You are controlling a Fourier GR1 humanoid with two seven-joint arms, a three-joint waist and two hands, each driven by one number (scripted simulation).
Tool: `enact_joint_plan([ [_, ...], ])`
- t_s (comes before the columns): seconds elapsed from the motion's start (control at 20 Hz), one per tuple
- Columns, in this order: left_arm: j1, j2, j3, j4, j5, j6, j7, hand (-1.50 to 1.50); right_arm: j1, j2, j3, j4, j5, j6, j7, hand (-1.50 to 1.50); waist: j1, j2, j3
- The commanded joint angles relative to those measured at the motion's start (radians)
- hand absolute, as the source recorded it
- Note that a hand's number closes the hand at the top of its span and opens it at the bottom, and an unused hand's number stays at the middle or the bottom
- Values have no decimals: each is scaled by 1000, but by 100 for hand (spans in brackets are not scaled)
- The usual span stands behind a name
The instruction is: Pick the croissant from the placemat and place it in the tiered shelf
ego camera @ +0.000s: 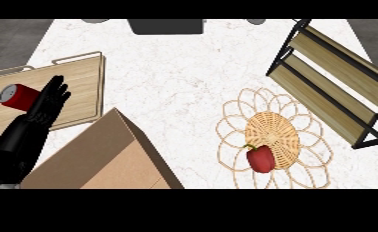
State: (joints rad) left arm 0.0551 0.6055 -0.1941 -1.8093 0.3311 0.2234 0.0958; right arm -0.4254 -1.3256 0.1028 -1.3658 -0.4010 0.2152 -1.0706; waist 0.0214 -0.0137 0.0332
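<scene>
Wicker placemat: holds a red pepper at its lower-left, stem up-left; no croissant shows.
Tiered shelf: wooden slats, black frame, right of placemat.
Left hand: open, fingers straight, over wooden tray, beside red can.
Cardboard box: lower left on white tabletop.

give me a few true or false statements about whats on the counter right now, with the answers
1. A red pepper lies on the woven placemat. True.
2. The left hand is curled round the red can. False: its fingers are straight, and the can lies beside it on the wooden tray.
3. The tiered shelf stands at the counter's right side. True.
4. A croissant sits on the placemat. False: only the pepper shows there.
5. The right hand hovers over the shelf. False: no right hand is in view.
6. A cardboard box is at the lower left. True.
</scene>
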Motion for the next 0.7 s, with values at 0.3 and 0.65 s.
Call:
enact_joint_plan([
  [0.3,-34,-46,-3,56,17,5,-13,0,-9,-56,53,-106,209,98,-304,150,-30,27,-29],
  [0.65,-45,-51,-44,26,-14,24,-24,0,54,-7,127,-61,414,-31,-372,150,-8,33,-28],
])
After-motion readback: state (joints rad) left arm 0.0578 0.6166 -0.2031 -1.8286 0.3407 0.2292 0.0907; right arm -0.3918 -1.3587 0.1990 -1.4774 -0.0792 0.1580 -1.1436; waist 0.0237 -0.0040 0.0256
